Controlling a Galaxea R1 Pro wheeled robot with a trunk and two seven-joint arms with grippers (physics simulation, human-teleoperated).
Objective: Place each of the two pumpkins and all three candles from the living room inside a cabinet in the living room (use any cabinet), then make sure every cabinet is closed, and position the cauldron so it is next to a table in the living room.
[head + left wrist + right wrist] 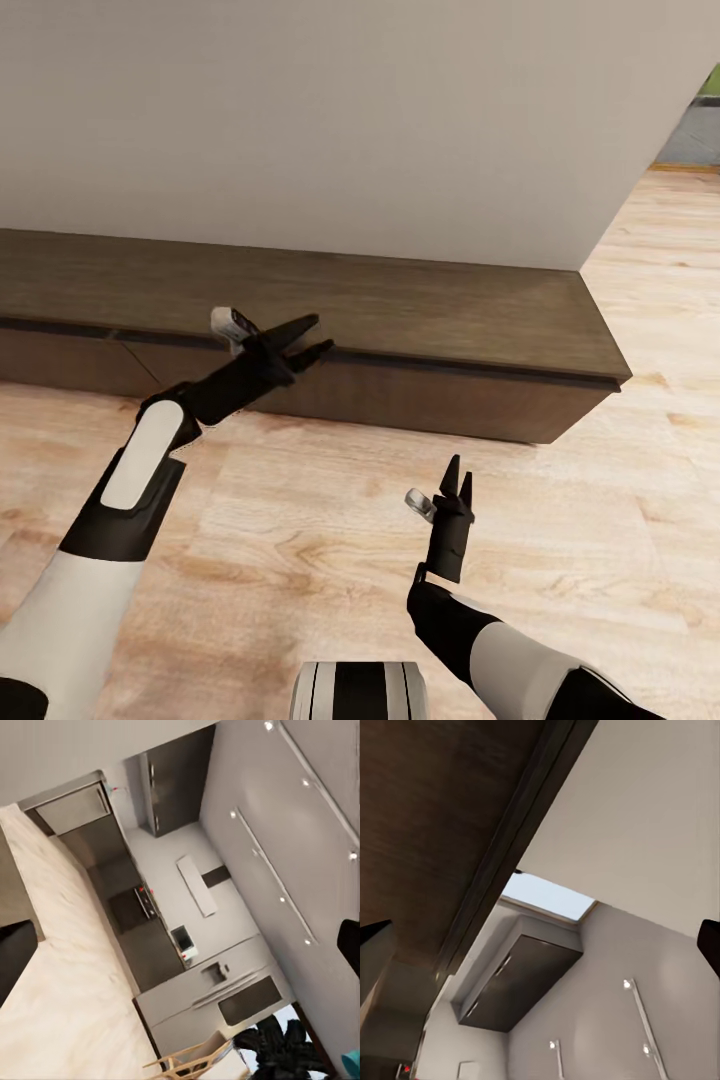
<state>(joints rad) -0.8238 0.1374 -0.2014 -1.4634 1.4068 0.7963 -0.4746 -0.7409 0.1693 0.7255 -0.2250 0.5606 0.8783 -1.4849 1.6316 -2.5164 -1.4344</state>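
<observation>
Cabinet (400, 310): one long dark brown unit against the pale wall, drawer fronts flush (all look shut). Two grippers seen from the head camera. Left gripper (308, 340) hangs just in front of the cabinet's upper front edge, fingers parted, holding nothing. Right gripper (458, 487) stands over wooden floor (300, 520) near the cabinet, fingers slightly apart, empty.

A home: long low wooden cabinet (400, 310) on plank flooring (300, 540), with a fitted kitchen's refrigerator (225, 982) beyond.
</observation>
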